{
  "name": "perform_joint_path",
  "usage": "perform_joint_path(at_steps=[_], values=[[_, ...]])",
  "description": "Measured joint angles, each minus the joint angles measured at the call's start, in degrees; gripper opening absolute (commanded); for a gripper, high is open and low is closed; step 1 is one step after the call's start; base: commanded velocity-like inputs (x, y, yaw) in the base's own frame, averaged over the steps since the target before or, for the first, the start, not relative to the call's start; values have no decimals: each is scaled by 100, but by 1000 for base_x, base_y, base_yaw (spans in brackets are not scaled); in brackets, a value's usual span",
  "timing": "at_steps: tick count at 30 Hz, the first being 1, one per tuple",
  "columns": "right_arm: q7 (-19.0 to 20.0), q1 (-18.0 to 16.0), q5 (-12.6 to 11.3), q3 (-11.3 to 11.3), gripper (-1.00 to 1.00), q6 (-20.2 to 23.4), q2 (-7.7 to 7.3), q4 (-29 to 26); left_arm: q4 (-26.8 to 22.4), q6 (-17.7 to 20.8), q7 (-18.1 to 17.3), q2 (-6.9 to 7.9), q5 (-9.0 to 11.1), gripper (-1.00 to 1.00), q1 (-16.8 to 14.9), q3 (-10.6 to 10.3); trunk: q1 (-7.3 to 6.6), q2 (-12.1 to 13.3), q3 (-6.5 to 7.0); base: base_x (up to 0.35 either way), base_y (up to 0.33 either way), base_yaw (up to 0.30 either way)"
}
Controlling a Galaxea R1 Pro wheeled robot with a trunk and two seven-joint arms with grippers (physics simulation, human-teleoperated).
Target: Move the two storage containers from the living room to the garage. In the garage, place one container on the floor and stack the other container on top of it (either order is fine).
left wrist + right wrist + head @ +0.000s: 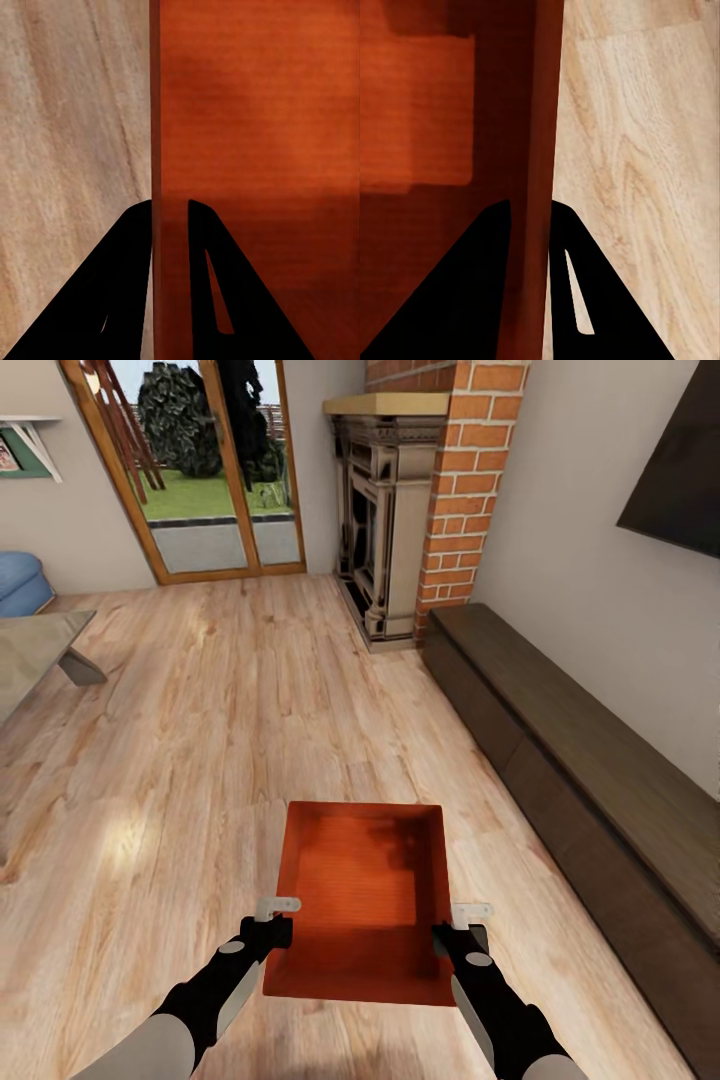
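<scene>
One orange-red storage container [360, 890] hangs just above the living room's wood-plank floor [200, 760], close in front of me. My left gripper [272, 920] is shut on its left wall and my right gripper [462, 925] on its right wall. In the left wrist view the thin wall runs between the two black fingers of the left gripper [169, 204], with the ribbed bottom of the container [255, 112] to one side and floor to the other. The right wrist view shows the right gripper [529, 204] pinching the other wall of the container [427, 112] the same way.
A long dark low cabinet [580, 760] runs along the right wall under a TV [680, 470]. Ahead stand a brick fireplace [385, 520] and a glass patio door [200, 470]. A low table [40, 650] and a blue sofa [20, 580] sit at the left.
</scene>
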Motion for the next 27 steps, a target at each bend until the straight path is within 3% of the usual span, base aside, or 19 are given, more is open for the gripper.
perform_joint_path(at_steps=[3,27], values=[[0,0,0,0,-100,0,0,0,-1,1,0,0,0,-100,0,0,-66,120,81,0,0,0],[-3,-1,4,4,-100,-4,0,3,18,-22,-4,0,10,-100,0,-1,-67,122,253,0,0,0]])
